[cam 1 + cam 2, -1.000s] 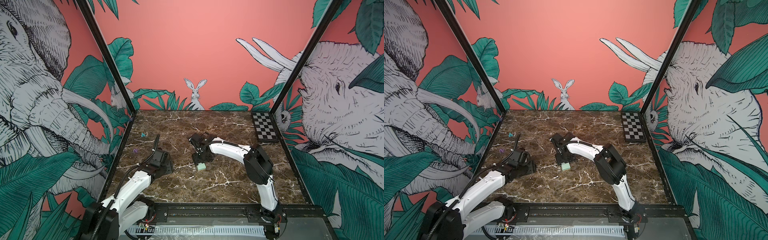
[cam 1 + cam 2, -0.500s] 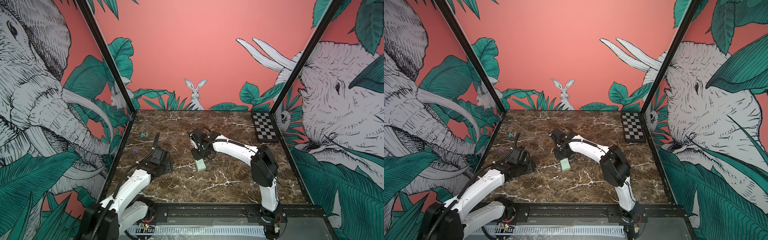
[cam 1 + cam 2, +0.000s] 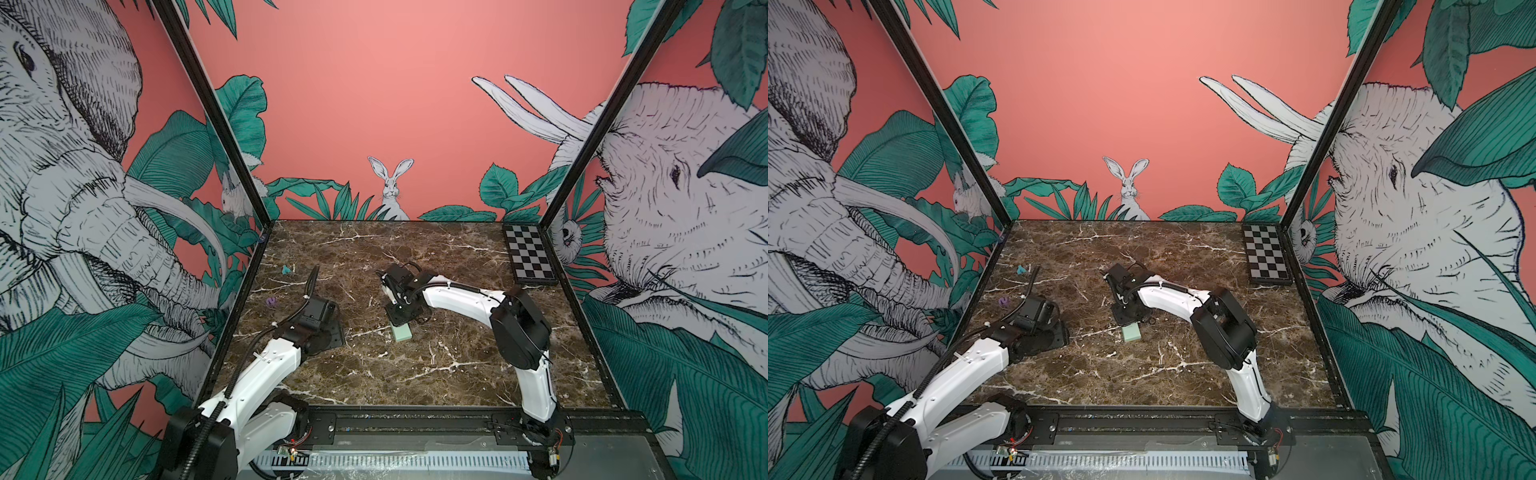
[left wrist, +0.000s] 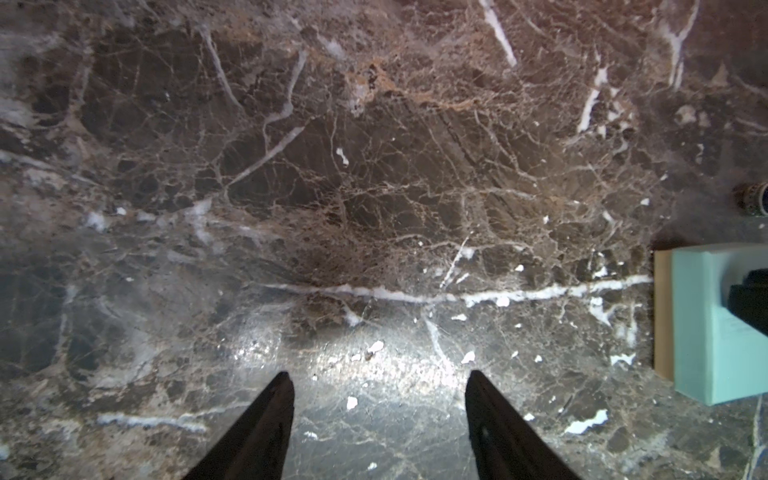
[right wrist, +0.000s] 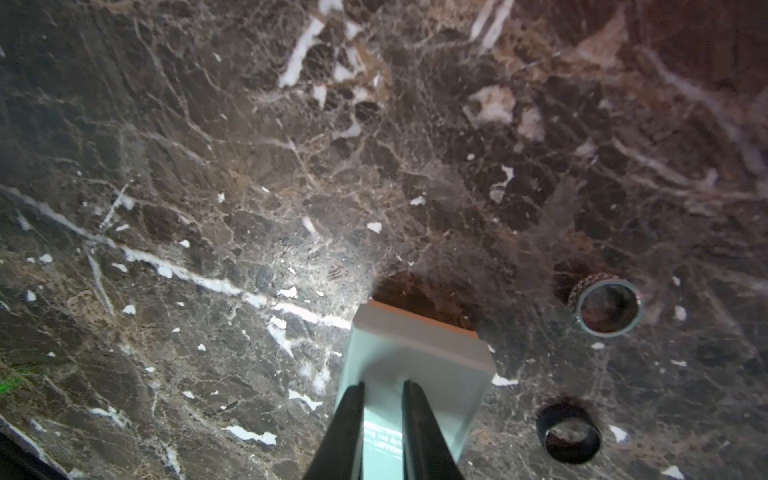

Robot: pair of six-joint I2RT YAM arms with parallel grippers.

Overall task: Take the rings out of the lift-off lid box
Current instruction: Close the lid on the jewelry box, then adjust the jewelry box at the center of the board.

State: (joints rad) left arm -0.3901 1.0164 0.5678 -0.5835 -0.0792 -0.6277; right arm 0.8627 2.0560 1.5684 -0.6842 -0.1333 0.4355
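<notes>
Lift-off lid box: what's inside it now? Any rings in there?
The lift-off lid box is closed, mint lid on tan base, right pincer over it, so its inside is hidden. A silvery ring and a black ring lie outside, beside it on the table.

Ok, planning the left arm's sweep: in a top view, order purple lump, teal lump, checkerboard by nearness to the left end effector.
1. Purple lump, beside the left wall.
2. Teal lump, farther back, left.
3. Checkerboard, far right corner.
</notes>
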